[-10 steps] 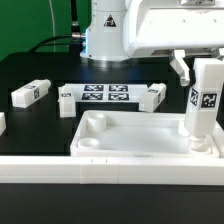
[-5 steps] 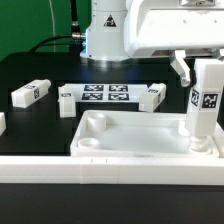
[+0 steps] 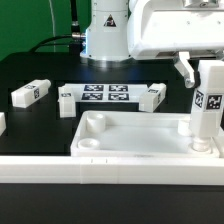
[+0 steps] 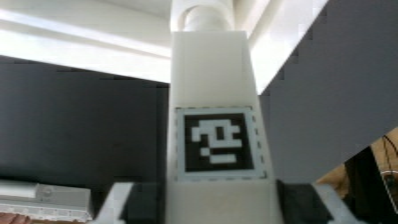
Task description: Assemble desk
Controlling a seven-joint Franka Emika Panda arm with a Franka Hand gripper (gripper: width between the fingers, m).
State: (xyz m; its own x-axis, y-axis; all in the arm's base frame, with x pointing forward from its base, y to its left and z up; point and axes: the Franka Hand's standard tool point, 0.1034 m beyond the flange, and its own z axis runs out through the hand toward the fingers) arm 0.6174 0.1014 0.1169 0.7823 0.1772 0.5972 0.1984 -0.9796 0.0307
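Pinched by the gripper [image 3: 198,78], the leg [image 3: 207,105] stands tall at a corner edge of the tabletop [image 3: 130,152]; lots of room beside it.

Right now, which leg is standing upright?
The leg at the exterior view's right, standing at a corner of the tabletop. The other legs lie on their sides on the table.
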